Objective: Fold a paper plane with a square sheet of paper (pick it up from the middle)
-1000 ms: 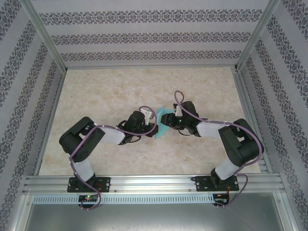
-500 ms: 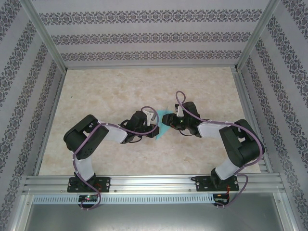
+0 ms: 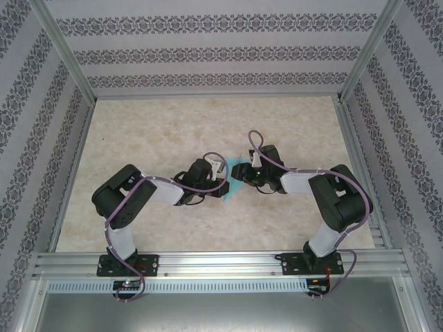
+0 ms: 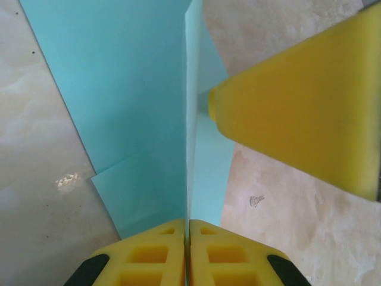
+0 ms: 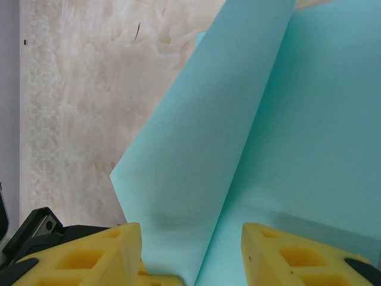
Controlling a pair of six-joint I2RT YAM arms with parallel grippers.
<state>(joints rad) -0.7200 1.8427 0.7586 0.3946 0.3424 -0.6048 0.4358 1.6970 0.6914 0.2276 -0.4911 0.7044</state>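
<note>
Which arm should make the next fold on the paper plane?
Right. The right end effector is open and straddles the paper plane, so it is free to work. The left end effector is shut on the upright centre crease and likely serves as the anchor.

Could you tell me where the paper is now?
In the top view the paper sits centrally on the table, its raised fold pinched in the left jaws.
</note>
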